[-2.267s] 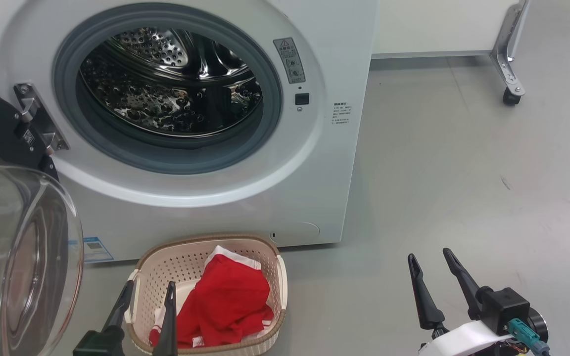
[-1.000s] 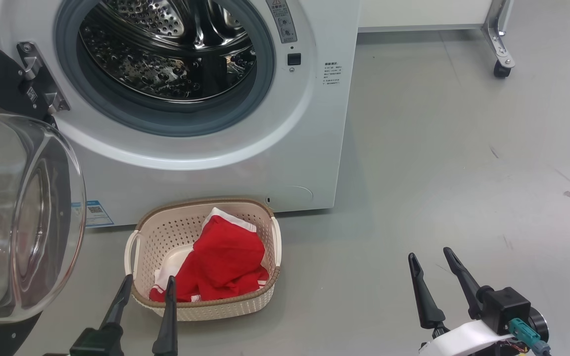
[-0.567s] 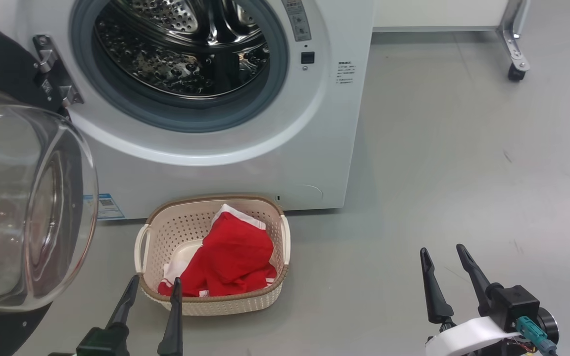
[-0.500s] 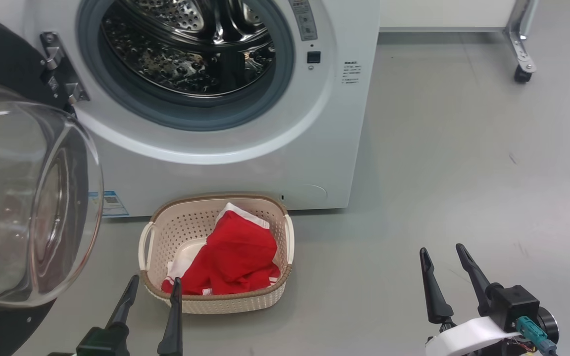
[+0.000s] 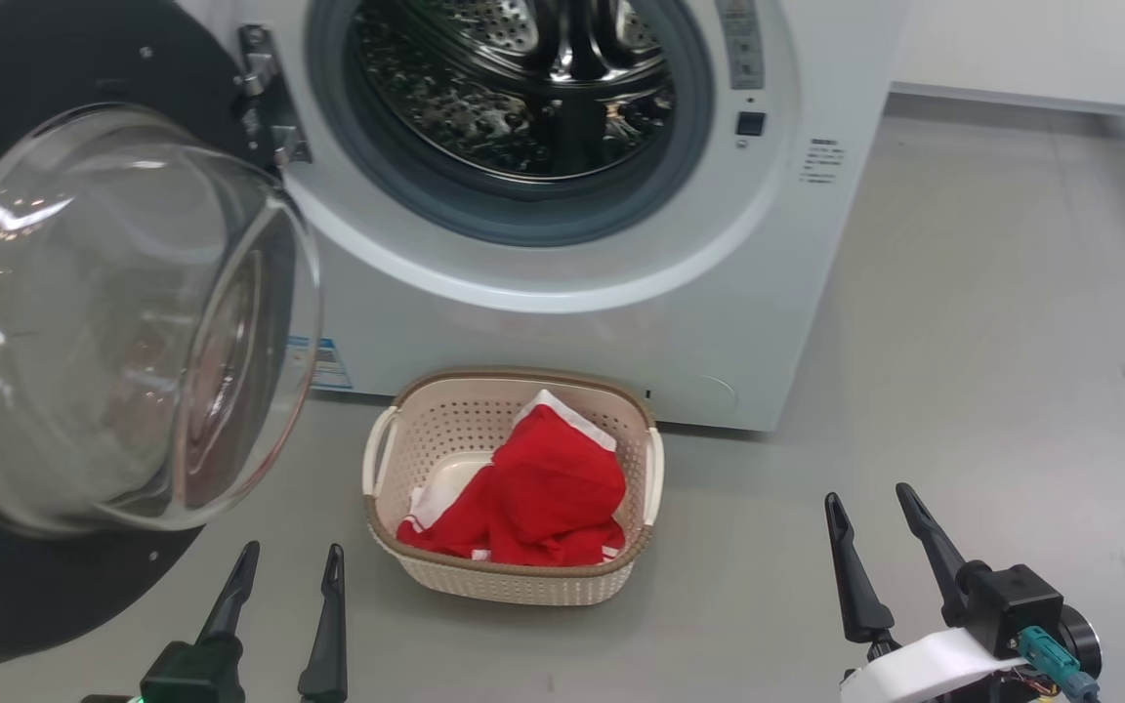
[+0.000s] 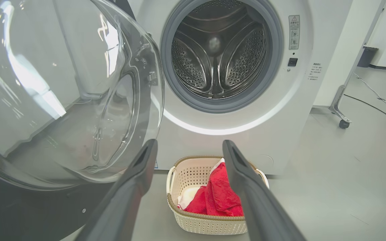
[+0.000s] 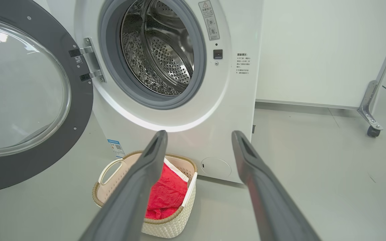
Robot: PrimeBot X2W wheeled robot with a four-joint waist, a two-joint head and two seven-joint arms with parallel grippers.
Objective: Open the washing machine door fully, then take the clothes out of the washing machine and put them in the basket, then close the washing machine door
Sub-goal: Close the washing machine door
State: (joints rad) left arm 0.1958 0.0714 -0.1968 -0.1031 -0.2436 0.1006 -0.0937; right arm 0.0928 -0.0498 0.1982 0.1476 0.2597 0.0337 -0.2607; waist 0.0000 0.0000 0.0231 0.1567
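No wording legible on the washing machine (image 7: 233, 110) front. Grey warning label (image 7: 208, 20) at 2 o'clock of the drum (image 7: 166, 57): warning triangle on top, print below too small. Black text block (image 7: 243, 63) at 3 o'clock: unreadable. Blue sticker (image 7: 116, 147) at 7 o'clock: QR code, print unreadable

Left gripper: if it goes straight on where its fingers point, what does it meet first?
Probably the white front of the washing machine, just above the basket; depth is unclear.
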